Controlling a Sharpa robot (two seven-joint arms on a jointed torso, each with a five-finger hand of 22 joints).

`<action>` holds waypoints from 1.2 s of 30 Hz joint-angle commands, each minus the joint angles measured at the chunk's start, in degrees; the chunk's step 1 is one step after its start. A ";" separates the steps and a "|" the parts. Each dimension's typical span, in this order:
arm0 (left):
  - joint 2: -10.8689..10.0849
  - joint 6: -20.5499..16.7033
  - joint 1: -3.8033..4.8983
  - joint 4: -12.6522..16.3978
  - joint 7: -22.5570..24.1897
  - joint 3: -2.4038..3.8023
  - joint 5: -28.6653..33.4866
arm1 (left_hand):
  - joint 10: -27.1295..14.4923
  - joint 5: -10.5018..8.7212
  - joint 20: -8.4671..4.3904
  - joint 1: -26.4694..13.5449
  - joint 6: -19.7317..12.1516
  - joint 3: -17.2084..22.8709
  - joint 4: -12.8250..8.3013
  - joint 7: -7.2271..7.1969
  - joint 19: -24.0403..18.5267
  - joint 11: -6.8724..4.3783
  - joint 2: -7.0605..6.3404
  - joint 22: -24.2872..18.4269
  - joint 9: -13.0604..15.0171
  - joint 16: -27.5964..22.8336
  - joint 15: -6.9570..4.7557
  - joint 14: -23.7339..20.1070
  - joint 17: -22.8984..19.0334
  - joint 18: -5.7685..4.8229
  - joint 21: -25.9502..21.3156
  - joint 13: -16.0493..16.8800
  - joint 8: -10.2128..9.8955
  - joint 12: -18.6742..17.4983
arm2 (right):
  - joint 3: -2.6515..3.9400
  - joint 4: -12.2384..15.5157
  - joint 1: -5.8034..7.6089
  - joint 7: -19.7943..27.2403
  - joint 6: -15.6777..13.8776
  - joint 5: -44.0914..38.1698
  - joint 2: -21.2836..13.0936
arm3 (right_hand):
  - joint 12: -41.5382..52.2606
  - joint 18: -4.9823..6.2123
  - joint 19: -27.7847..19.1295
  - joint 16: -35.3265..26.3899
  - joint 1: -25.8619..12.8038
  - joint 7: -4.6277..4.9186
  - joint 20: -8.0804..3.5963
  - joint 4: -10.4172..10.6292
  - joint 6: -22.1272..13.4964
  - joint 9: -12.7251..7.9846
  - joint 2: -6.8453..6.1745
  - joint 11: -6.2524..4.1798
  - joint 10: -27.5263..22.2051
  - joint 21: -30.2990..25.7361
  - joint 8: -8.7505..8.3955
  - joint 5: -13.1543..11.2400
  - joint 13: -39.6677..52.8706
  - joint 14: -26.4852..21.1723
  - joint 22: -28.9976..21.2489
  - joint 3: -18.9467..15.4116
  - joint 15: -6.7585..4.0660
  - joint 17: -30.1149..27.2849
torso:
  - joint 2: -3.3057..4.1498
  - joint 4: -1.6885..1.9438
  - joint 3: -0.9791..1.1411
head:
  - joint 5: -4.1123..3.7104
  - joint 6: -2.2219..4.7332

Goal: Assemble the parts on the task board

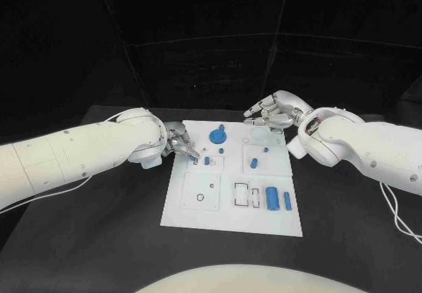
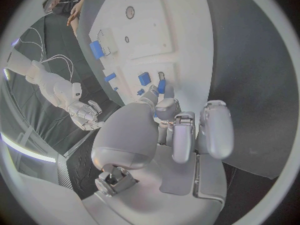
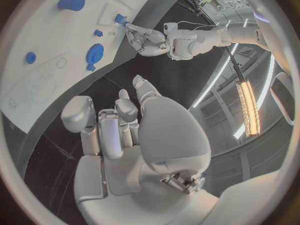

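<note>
White task board [image 1: 230, 217] lies mid black bench [image 1: 105, 244]. Near right part of board: two blue cylinders [image 1: 272, 198] lying side by side, beside rectangular slot. Mid board: small blue peg [image 1: 207, 161] and another blue peg [image 1: 253, 163] to its right. Left hand [image 1: 180, 146] at board's left edge, fingertips pinching small blue part [image 2: 161, 86] just over board. Far end: round blue gear-like part [image 1: 217, 133]. Right hand [image 1: 272, 112] hovers over far right corner, fingers loosely spread, holding nothing.
</note>
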 commanded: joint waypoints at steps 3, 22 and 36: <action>0.19 1.84 0.04 0.43 -0.29 -0.01 -1.06 | 0.15 0.20 -0.34 0.21 0.96 3.05 -2.62 -0.74 0.19 0.01 0.51 0.01 1.46 0.18 -0.52 5.94 15.09 0.10 0.27 -0.07 0.22 -0.15 | 0.03 0.07 0.10 0.41 0.34 -0.16 0.04 | -0.25 1.18 -0.34 -0.38 -0.27 -0.03 -0.09 0.15 -0.15 -0.06 0.22 -0.16 -0.17 -0.30 0.35 0.31 -0.05 2.67 -0.05 -0.04 -0.52 -0.10 | 0.00 -0.01 -0.01 | -0.03 0.00; 0.51 2.61 0.02 0.60 -0.43 -0.04 -1.11 | 0.35 0.20 -0.37 0.06 1.01 3.29 -2.66 -0.80 0.20 -0.02 0.49 0.02 1.53 0.18 -0.54 5.94 15.09 0.10 0.26 0.24 0.32 0.06 | 0.03 0.07 0.10 0.42 0.38 -0.16 0.07 | -0.25 1.18 -0.34 -0.38 -0.27 -0.03 -0.09 0.15 -0.15 -0.06 0.22 -0.16 -0.17 -0.30 0.35 0.31 -0.05 2.67 -0.05 -0.04 -0.52 -0.10 | -0.02 0.02 0.03 | 0.01 -0.10; 0.44 4.63 0.02 0.46 -0.68 -0.06 -1.11 | 0.34 0.20 -0.39 0.00 1.00 3.52 -2.81 -0.84 0.17 -0.06 0.35 -0.07 1.60 0.18 -0.57 5.94 15.09 0.12 0.19 0.20 0.40 0.00 | 0.03 0.05 0.10 0.43 0.45 -0.16 0.08 | -0.25 1.18 -0.34 -0.38 -0.27 -0.03 -0.09 0.15 -0.15 -0.06 0.22 -0.16 -0.17 -0.30 0.35 0.31 -0.05 2.67 -0.05 -0.04 -0.52 -0.10 | 0.00 0.05 -0.03 | -0.01 -0.25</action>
